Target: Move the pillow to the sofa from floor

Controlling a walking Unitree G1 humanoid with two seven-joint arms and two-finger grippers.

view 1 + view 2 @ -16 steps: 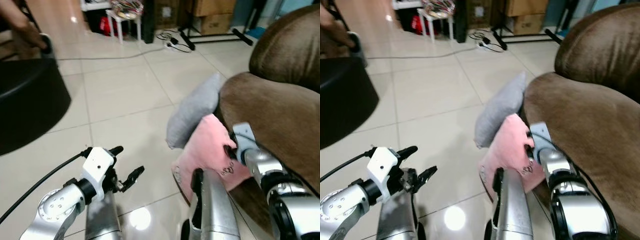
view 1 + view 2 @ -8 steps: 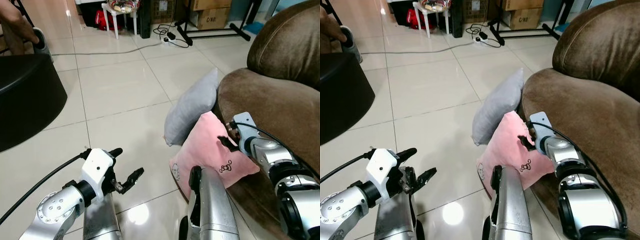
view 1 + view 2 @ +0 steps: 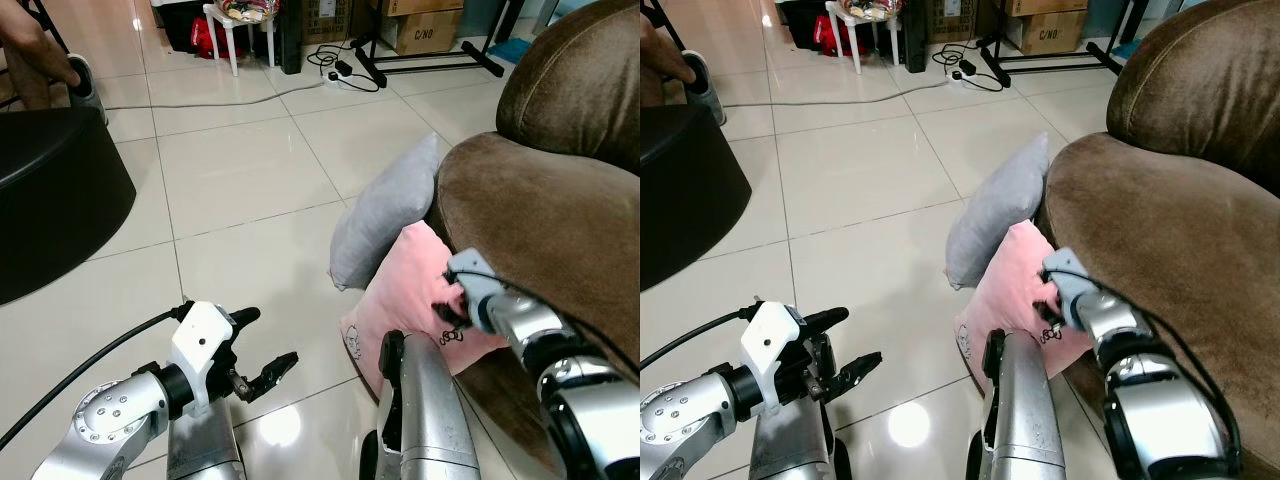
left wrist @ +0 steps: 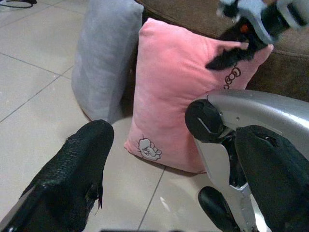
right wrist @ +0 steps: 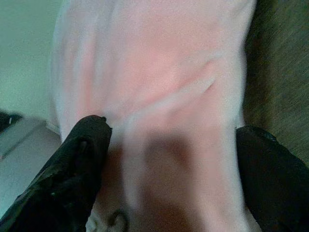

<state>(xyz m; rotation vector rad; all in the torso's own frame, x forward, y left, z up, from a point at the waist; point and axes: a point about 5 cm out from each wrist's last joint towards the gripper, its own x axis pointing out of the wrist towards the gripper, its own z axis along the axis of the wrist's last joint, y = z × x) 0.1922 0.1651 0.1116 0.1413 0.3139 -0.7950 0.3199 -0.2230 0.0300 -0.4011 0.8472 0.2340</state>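
Note:
A pink pillow [image 3: 405, 290] stands on the tiled floor, leaning against the brown sofa [image 3: 560, 200]. A grey pillow [image 3: 385, 215] leans beside it, further from me. My right gripper [image 3: 447, 303] is open and pressed against the pink pillow's upper corner next to the sofa. In the right wrist view the pink pillow [image 5: 159, 87] lies between the spread black fingers [image 5: 82, 164]. My left gripper [image 3: 262, 343] hangs open low over the floor, to the left of both pillows and apart from them. The left wrist view faces both pillows.
A black round ottoman [image 3: 50, 190] sits at the left, with a person's foot [image 3: 45, 65] behind it. A cable [image 3: 210, 100] runs across the tiles. A white stool [image 3: 240, 30], cardboard boxes [image 3: 425, 30] and a black stand's legs [image 3: 430, 65] are at the back.
My right gripper has pushed down and in against the pink pillow's upper corner. The left gripper has dipped slightly. The camera has shifted a little.

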